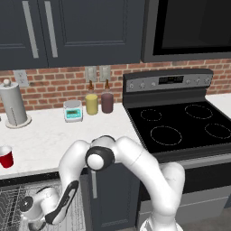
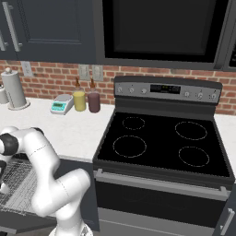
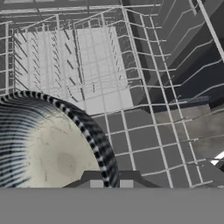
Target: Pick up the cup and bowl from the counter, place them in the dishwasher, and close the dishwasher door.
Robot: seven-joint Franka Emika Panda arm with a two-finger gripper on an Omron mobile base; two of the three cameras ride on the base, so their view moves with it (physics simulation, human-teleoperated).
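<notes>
My gripper (image 3: 110, 181) is shut on the rim of the cream-white, dark-striped bowl (image 3: 48, 148), which hangs low over the grey-white wire rack (image 3: 144, 140) inside the open dishwasher (image 1: 11, 198). In the left base view my arm bends down from the counter edge into that rack at the lower left. The right base view also shows the rack (image 2: 18, 184), with the arm in front of it. The red cup (image 1: 6, 158) stands upright on the white counter (image 1: 49, 135) at the far left, apart from the arm.
Against the brick wall stand a paper towel holder (image 1: 13, 106), a teal-faced scale (image 1: 73, 111), a yellow jar (image 1: 91, 103) and a maroon jar (image 1: 107, 102). The black stovetop (image 1: 180, 124) lies to the right. A narrow navy cabinet door (image 1: 94, 185) separates dishwasher and stove.
</notes>
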